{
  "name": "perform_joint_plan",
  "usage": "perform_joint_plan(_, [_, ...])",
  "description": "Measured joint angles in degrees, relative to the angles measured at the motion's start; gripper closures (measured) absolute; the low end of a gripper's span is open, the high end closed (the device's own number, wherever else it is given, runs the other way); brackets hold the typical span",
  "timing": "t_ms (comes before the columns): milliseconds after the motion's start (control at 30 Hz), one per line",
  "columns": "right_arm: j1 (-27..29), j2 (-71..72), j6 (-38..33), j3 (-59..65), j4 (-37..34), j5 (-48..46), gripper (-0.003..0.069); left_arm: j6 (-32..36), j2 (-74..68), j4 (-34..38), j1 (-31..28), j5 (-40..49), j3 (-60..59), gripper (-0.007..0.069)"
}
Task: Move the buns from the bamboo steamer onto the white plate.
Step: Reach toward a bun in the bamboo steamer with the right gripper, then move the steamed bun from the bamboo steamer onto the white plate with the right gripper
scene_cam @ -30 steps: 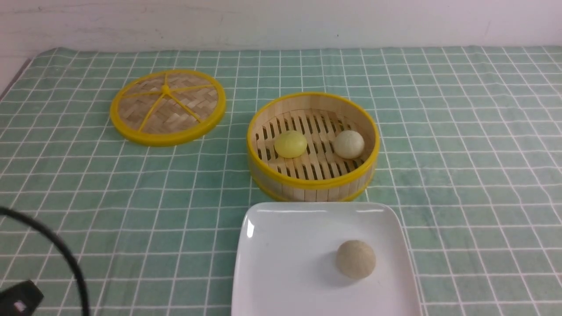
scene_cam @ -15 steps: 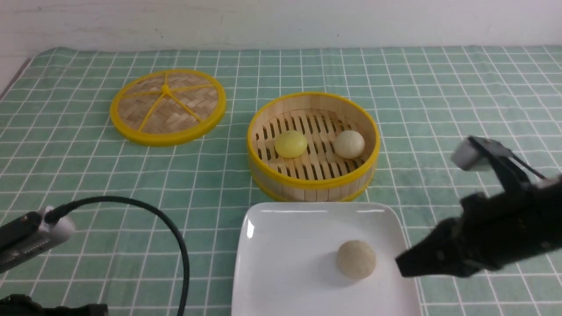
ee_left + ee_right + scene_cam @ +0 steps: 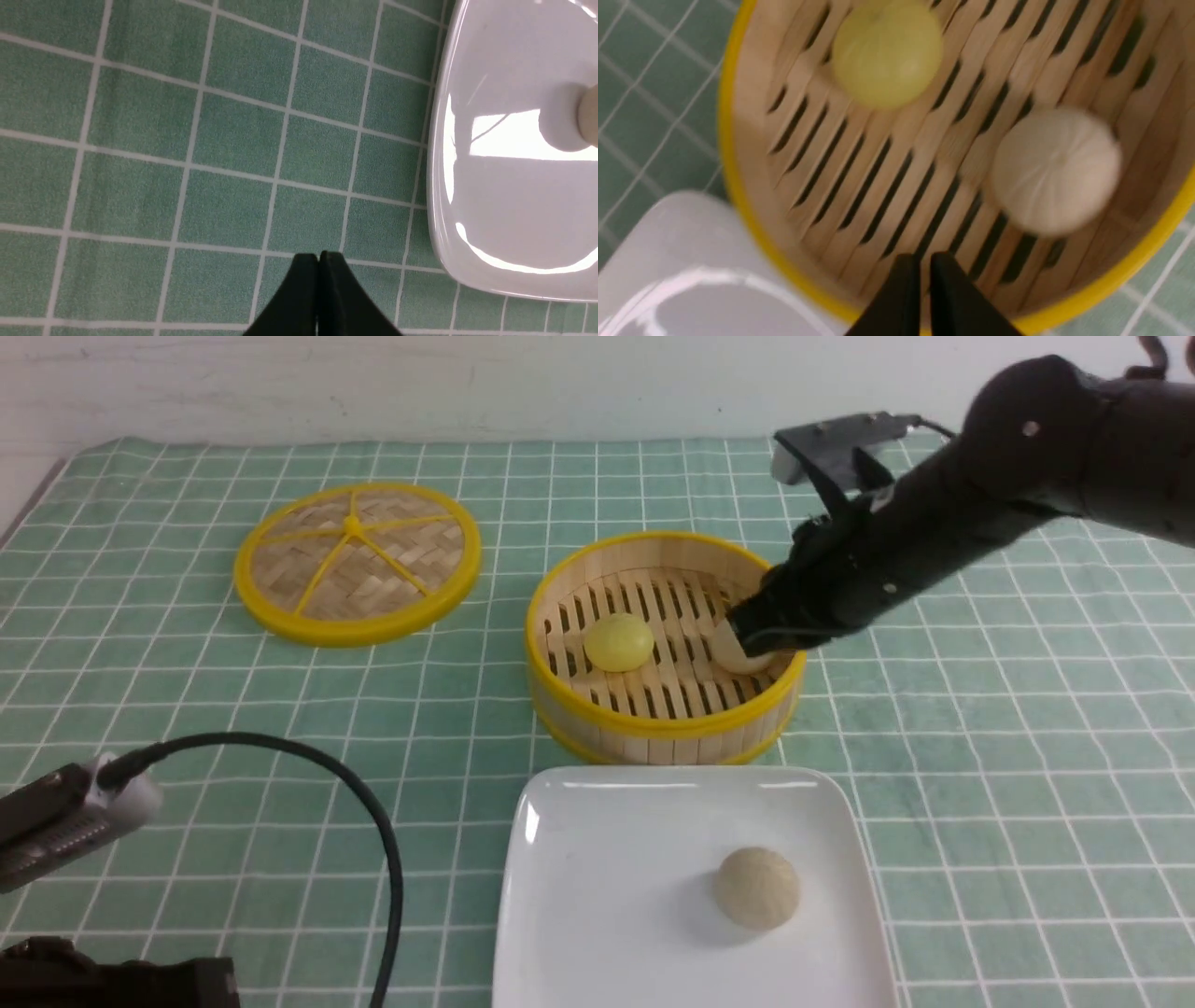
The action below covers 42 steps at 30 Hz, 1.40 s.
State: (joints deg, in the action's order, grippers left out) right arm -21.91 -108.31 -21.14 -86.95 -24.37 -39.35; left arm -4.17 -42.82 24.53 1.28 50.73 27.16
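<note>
The bamboo steamer (image 3: 653, 726) stands mid-table and holds two buns. The yellow bun (image 3: 617, 642) (image 3: 887, 53) lies on its left side. The cream bun (image 3: 754, 662) (image 3: 1055, 168) lies on its right side, half hidden by my right gripper (image 3: 744, 633) (image 3: 925, 257), which hovers just over it. Its fingers are a narrow slit apart, with nothing between them. The white plate (image 3: 607, 868) (image 3: 509, 219) lies in front of the steamer with a tan bun (image 3: 756, 887) on it. My left gripper (image 3: 319, 255) is shut and empty above the cloth, left of the plate.
A flat woven lid (image 3: 357, 560) with a yellow rim lies at the back left. A green checked cloth (image 3: 1008, 784) covers the table. My left wrist camera (image 3: 65, 821) and its black cable (image 3: 373, 840) show low at the front left.
My right arm swung from beside the plate's right edge up and over the steamer, and its fingers parted slightly. The left arm has barely moved over the last half second.
</note>
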Motion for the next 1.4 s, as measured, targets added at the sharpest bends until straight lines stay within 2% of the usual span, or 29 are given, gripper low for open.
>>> perform_joint_plan(100, [0.0, -3.62, 1.53, -3.51, 3.84, 2.58, 0.0532, 0.0, 0.0, -0.06, 0.0, -0.87, 0.0, 0.0594])
perform_joint_plan(333, [0.0, -11.21, 5.33, -5.2, 9.91, 9.85, 0.0355, 0.0, 0.0, -0.06, 0.0, -1.28, 0.0, 0.0588])
perform_joint_plan(433, [0.0, -12.29, 5.67, -5.42, 10.16, 9.98, 0.0335, 0.0, 0.0, -0.06, 0.0, -1.28, 0.0, 0.0587])
perform_joint_plan(500, [0.0, -12.34, 5.81, -5.67, 10.16, 9.73, 0.0346, 0.0, 0.0, -0.06, 0.0, -1.28, 0.0, 0.0584])
perform_joint_plan(567, [-0.05, -12.34, 5.94, -5.78, 10.16, 8.95, 0.039, 0.0, 0.0, -0.06, 0.0, -1.28, 0.0, 0.0582])
perform_joint_plan(667, [-0.05, -11.72, 5.95, -5.79, 10.1, 6.75, 0.0525, 0.0, 0.0, -0.06, 0.0, -1.24, 0.0, 0.058])
perform_joint_plan(700, [-0.05, -10.72, 5.95, -5.79, 10.1, 5.05, 0.0597, 0.0, 0.0, -0.06, 0.0, -1.24, 0.0, 0.0581])
perform_joint_plan(767, [-0.05, -8.59, 6.01, -5.79, 10.1, 2.08, 0.0642, 0.0, 0.0, -0.06, 0.0, -1.24, 0.0, 0.0581])
perform_joint_plan(833, [-0.05, -7.23, 6.01, -5.74, 10.03, 0.23, 0.0642, 0.0, 0.0, -0.06, 0.0, -1.24, 0.0, 0.058])
perform_joint_plan(1200, [-0.05, 14.43, 6.01, -5.62, 7.66, -22.45, 0.0642, 0.0, 0.0, -0.13, 0.0, -1.29, 0.0, 0.0573])
perform_joint_plan(1267, [-0.05, 17.81, 6.01, -5.31, 5.45, -28.91, 0.0642, 0.0, 0.0, -0.13, 0.0, -1.29, 0.0, 0.057])
perform_joint_plan(1400, [-0.05, 22.49, 4.19, -0.42, -0.24, -31.23, 0.0641, 0.0, 0.0, -0.13, 0.0, -1.35, 0.0, 0.0566])
